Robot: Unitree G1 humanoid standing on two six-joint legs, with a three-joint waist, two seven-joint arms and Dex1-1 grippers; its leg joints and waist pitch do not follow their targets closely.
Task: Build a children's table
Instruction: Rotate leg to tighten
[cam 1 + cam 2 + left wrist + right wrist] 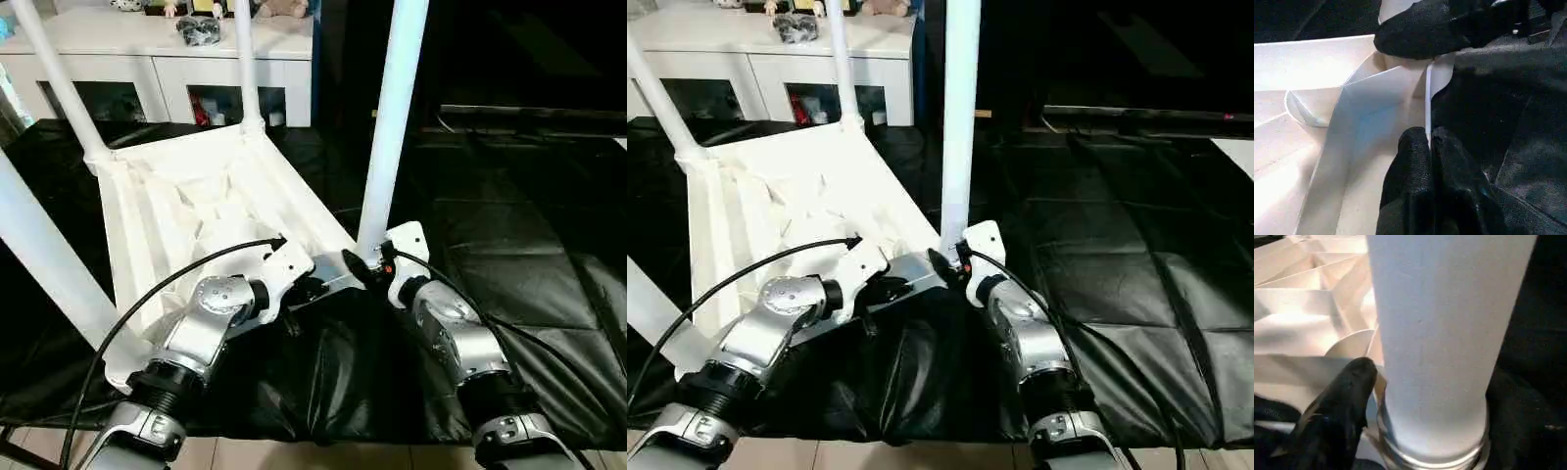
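Observation:
The children's table lies upside down: its white ribbed tabletop (196, 196) faces up, with four white legs standing in its corner sockets. The nearest leg (392, 127) rises at the near right corner. At that leg's base my right gripper (367, 262) is open, one black finger (1347, 396) on each side of the tube just above the socket collar. My left gripper (1430, 142) is shut on the thin near rim of the tabletop (1327, 122), a little left of that corner. The other legs (245, 69) (59, 88) (39, 255) lean outward.
The black-draped work table (529, 225) stretches out to the right of the tabletop. Behind it stands a white cabinet (157, 59) with small items on top. The work table's front edge runs just below my forearms, with floor (294, 455) beneath.

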